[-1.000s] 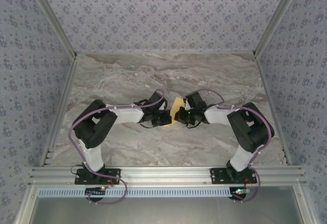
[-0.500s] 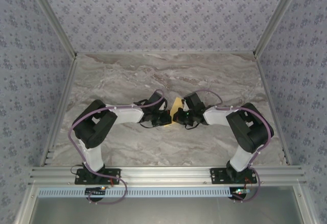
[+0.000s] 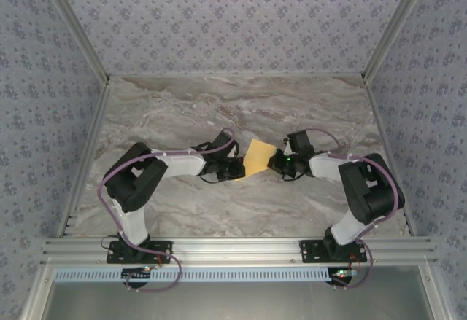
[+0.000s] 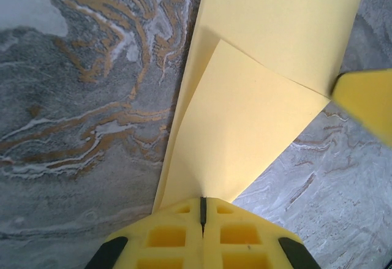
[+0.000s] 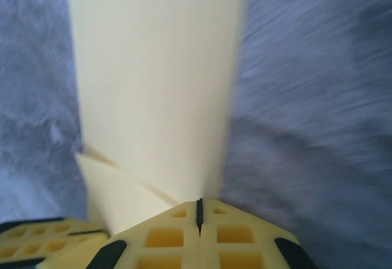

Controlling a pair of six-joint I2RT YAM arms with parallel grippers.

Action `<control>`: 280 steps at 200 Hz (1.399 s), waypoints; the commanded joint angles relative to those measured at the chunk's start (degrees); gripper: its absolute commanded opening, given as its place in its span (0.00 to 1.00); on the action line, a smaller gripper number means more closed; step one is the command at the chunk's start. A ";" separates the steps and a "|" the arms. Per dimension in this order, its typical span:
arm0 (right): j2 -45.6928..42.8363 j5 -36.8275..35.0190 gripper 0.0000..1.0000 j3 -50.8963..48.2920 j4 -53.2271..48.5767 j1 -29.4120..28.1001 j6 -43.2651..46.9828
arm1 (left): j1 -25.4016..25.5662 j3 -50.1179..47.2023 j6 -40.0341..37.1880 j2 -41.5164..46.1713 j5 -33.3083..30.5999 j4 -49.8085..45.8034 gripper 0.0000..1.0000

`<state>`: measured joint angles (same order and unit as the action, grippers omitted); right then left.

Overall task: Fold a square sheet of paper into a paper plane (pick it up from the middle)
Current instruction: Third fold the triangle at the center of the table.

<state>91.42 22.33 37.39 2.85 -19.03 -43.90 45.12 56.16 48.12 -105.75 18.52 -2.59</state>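
Creasing the fold in the square sheet of paper [image 3: 259, 157]
left gripper [image 3: 238, 168] is anchoring, right gripper [image 3: 276, 164] sliding rightward along the fold, pressing the crease flat

Left arm [image 3: 179, 163], right arm [image 3: 330, 165] bent inward, wrists low, facing, both jaws closed

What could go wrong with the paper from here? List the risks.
1. The left hand holds the sheet of paper and the right hand presses along the fold; dragging too hard could tear it or slip it free.
2. The right wrist view is motion-blurred; a quick move might jerk the sheet from the left hand.
3. A folded flap lies near the left hand; tension could skew its crease.
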 commanded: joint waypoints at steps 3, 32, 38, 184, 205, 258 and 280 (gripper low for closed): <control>-3.98 -2.73 0.00 -0.53 -5.80 2.52 2.11 | -0.11 0.07 -0.49 -1.16 -0.84 -5.54 0.00; -6.54 1.45 0.06 -0.13 -5.74 2.87 -1.49 | -0.12 1.92 -2.32 0.28 0.76 -4.15 0.02; -6.66 2.47 0.09 -0.21 -5.46 2.69 -2.68 | -0.10 2.48 -2.83 0.81 1.23 -3.66 0.04; -2.62 4.54 0.35 -0.57 -0.05 -0.82 -13.47 | -0.96 13.21 -7.34 -6.90 -6.87 -11.45 0.03; -1.95 4.28 0.35 -0.06 -0.17 -1.09 -13.53 | -1.14 12.97 -7.01 -7.29 -7.30 -11.72 0.02; -0.21 4.47 0.34 1.13 0.97 -1.71 -14.05 | -1.28 12.48 -6.70 -7.80 -7.31 -12.09 0.01; 0.28 4.60 0.33 1.65 1.19 -2.06 -14.21 | -1.32 12.40 -6.61 -7.93 -7.19 -11.95 0.01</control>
<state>90.45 26.44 37.23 3.46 -20.45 -57.06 44.14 68.49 41.82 -111.96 12.40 -11.68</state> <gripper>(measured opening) 0.338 0.061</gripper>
